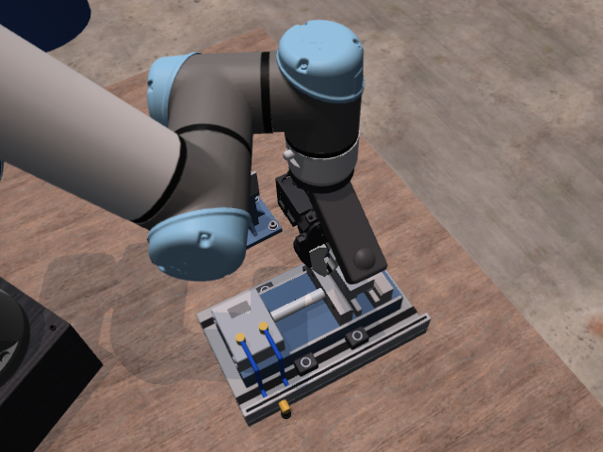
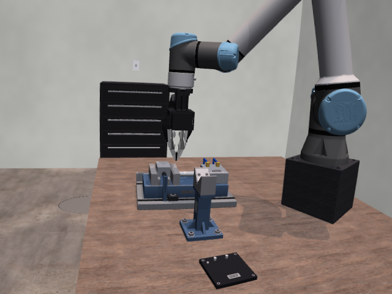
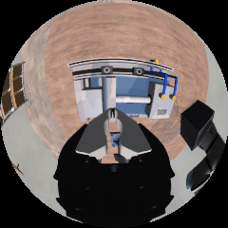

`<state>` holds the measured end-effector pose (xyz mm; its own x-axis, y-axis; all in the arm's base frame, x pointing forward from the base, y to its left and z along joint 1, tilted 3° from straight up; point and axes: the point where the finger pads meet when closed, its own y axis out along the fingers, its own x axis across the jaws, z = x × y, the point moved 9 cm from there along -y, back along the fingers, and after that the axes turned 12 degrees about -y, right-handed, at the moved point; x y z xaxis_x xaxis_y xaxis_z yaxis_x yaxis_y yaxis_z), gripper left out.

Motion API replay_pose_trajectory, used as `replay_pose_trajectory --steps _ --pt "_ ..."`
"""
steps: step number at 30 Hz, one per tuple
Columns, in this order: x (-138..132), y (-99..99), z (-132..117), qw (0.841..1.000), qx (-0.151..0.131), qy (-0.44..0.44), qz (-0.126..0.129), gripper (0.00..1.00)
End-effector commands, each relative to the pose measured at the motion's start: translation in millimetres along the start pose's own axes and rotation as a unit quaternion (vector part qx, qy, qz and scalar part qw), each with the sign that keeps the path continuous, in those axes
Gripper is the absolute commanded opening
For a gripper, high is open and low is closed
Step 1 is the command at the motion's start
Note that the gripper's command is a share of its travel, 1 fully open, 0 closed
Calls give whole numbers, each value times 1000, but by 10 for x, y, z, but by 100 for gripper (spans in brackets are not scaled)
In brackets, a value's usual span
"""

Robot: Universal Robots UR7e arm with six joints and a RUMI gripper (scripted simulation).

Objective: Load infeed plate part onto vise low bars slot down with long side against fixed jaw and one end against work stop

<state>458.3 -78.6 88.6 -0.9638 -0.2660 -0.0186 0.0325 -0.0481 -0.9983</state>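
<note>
The part (image 2: 163, 166) (image 3: 90, 103) is a light grey block between the vise jaws, its top above them. It appears beside the fixed jaw (image 2: 153, 174) and apart from the moving jaw (image 1: 332, 295) (image 3: 110, 90), which is on the cylinder rod. The work stop (image 2: 163, 174) is at the part's end facing the exterior camera; whether they touch cannot be told. The slot is not visible, nor is how the part sits on the bars. My gripper (image 2: 176, 158) (image 3: 112, 108) is shut and empty, above the moving jaw and beside the part. It partly hides the part in the top view.
The empty V-block (image 2: 204, 183) stands on a blue post in front of the vise in the exterior view. The black infeed plate (image 2: 221, 272) holds no part. The air cylinder (image 1: 243, 321) (image 2: 215, 174) has blue hoses. The robot's black pedestal (image 2: 316, 186) stands at the right.
</note>
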Motion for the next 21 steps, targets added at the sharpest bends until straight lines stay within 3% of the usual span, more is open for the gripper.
replay_pose_trajectory --steps 1,21 --pt "-2 -124 2 1000 0 0 0 0" --pt "-2 -422 2 1000 0 0 0 0"
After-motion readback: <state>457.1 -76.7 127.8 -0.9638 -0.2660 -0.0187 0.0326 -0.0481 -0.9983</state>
